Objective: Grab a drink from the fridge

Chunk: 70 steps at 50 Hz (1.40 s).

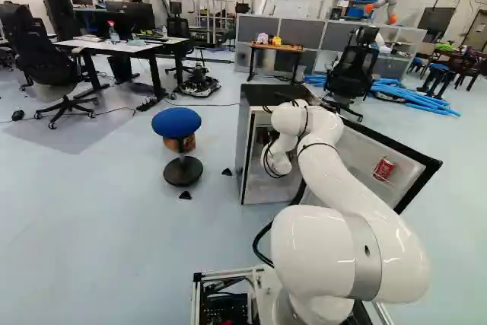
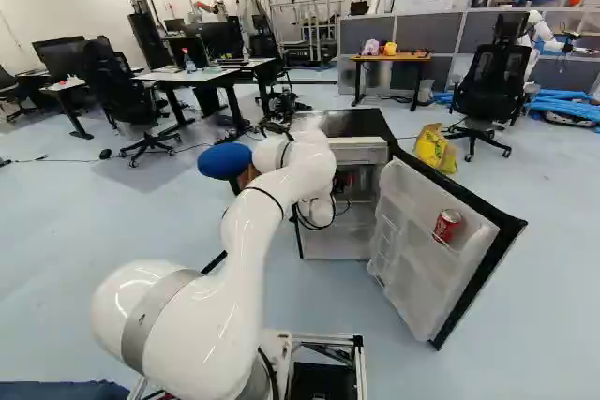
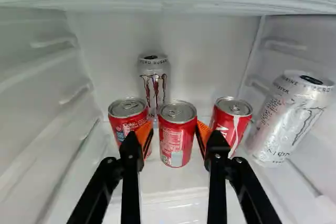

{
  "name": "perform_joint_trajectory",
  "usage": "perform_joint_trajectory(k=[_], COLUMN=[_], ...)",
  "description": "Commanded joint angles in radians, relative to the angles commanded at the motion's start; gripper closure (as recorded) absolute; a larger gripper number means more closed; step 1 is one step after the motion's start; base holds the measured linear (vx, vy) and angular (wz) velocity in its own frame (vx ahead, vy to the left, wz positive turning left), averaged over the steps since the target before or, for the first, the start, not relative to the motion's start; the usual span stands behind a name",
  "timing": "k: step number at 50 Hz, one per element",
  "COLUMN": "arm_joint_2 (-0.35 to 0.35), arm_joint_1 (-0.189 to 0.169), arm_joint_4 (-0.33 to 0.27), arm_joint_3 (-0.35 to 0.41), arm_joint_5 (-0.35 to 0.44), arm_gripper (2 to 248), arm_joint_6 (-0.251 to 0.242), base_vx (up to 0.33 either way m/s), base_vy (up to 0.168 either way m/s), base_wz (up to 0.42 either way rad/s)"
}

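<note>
Red metal between the spread fingers of the tool (image 3: 174,125): the middle can (image 3: 177,137), apparently the drink to take, upright, close to the orange pads but seemingly not pinched. Likeliest trouble: catching the second red can (image 3: 126,115) or the third red can (image 3: 230,123), with so little room on either flank for the fingertips. Might then topple a neighbour, or shove the middle can back into the slim silver can (image 3: 154,85). Best to close evenly, to avoid spinning or sliding smooth metal; with too weak a squeeze, at risk of dropping on the way out. Also possible: scraping the compartment ceiling by lifting too high, or knocking the open door (image 2: 427,255) while backing out. Inside the fridge (image 1: 266,95), in the wrist view: three red cans, plus the slim silver can and the big silver can (image 3: 289,119) near a side wall. In the door, right of the right base view: the door can (image 2: 447,226), also red.
</note>
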State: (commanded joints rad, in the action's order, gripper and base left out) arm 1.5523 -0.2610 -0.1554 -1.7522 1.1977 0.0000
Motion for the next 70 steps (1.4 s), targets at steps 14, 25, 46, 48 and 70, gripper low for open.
perform_joint_trajectory(k=[14,25,46,48,70], arm_joint_2=[0.013,0.013,-0.024,-0.033,-0.134], arm_joint_1=[-0.002,-0.002,-0.004,-0.004,-0.01], arm_joint_4=[0.0,0.0,0.0,0.0,0.0], arm_joint_3=[-0.023,-0.023,0.041,0.057,0.239], arm_joint_5=[0.0,0.0,0.0,0.0,0.0], arm_gripper=[115,157,158,158,158], arm_joint_6=[0.0,0.0,0.0,0.0,0.0], base_vx=[0.0,0.0,0.0,0.0,0.0], base_vy=[0.0,0.0,0.0,0.0,0.0], base_wz=[0.0,0.0,0.0,0.0,0.0])
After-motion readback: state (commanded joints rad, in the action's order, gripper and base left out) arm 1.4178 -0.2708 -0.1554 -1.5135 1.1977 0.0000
